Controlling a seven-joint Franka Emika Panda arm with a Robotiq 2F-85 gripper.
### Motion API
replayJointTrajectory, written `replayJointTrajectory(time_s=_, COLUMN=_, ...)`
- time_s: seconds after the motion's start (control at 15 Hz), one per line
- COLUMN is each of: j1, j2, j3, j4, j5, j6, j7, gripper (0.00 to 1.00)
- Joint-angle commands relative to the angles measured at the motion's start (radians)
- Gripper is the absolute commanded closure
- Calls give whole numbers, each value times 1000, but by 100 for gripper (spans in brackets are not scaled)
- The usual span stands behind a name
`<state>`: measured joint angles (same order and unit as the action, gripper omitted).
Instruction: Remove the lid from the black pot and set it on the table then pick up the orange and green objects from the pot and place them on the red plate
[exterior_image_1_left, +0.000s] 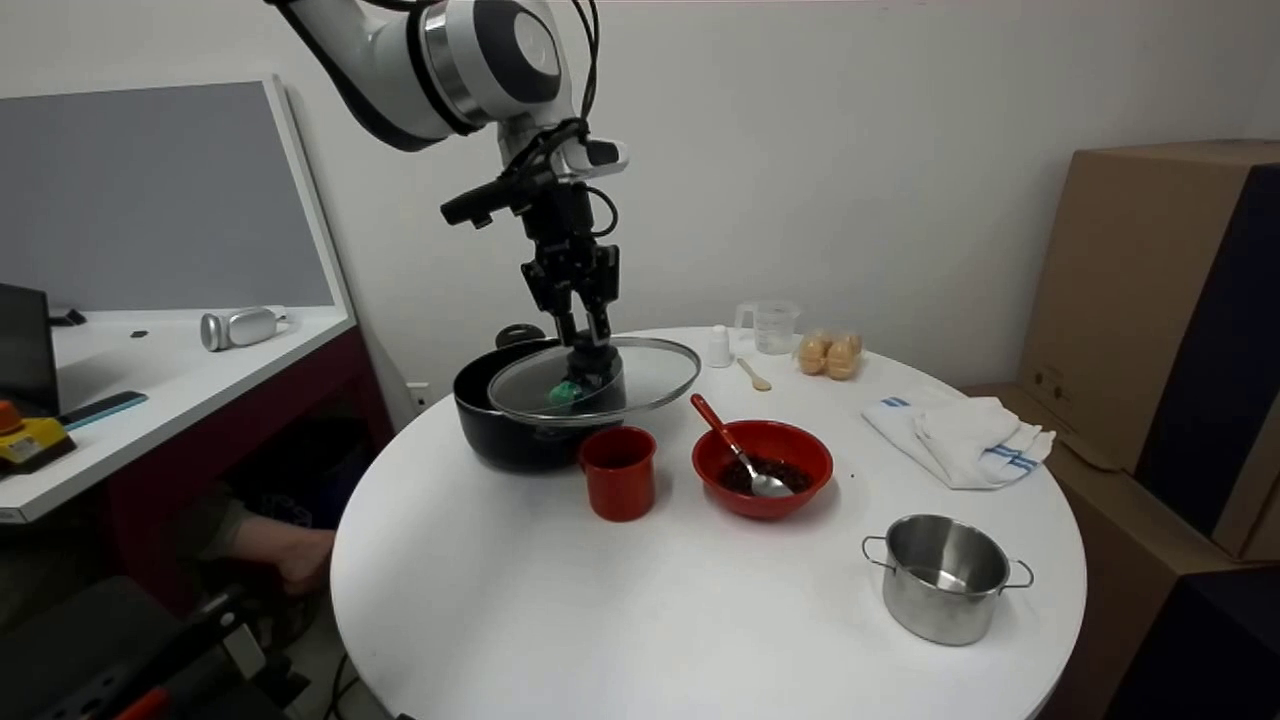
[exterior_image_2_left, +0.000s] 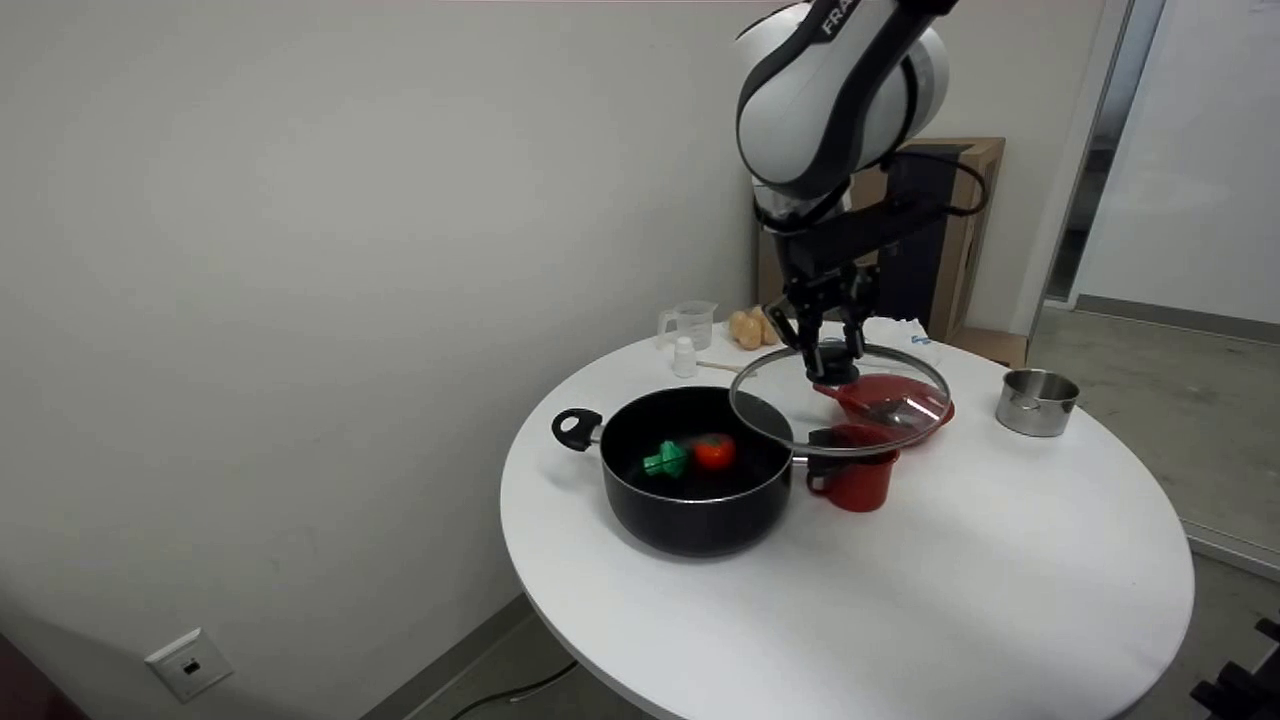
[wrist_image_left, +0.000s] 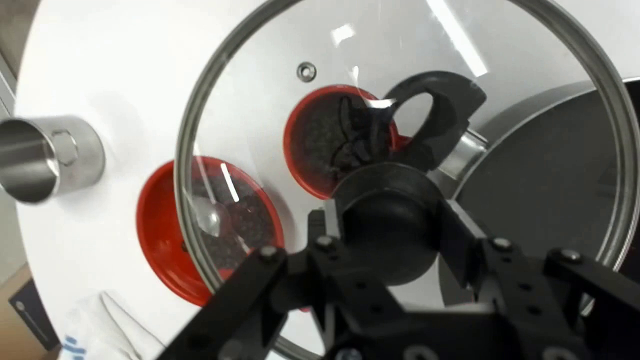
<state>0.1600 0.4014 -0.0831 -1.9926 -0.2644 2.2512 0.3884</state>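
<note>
The clear glass lid is off the black pot, held in the air beside and partly over it; it also shows in an exterior view. My gripper is shut on the lid's black knob, one finger on each side in the wrist view. The open pot holds a bright green piece and a red-orange round piece. The red plate, a bowl-like dish with dark contents and a spoon, stands on the white table, partly under the lid in the wrist view.
A red cup stands close to the pot, below the lid. A steel pot and a white towel lie beyond the red plate. A bottle, wooden spoon, measuring cup and eggs are at the back.
</note>
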Motion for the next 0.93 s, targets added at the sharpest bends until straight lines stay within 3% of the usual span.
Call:
replayJointTrajectory(time_s=0.0, j1=8, j2=-229, j3=-33, j4=-247, j5=-37, j6=70, j7=176, gripper=76)
replayJointTrajectory(time_s=0.2, j1=-7, j2=-341, j3=-21, j4=-413, j5=-53, j6=94, j7=304, gripper=76)
replayJointTrajectory(time_s=0.47, j1=-83, j2=-395, j3=-21, j4=-595, j5=-30, j6=183, j7=385, gripper=76)
replayJointTrajectory(time_s=0.87, j1=-206, j2=-393, j3=-56, j4=-729, j5=-11, j6=271, j7=420, gripper=76)
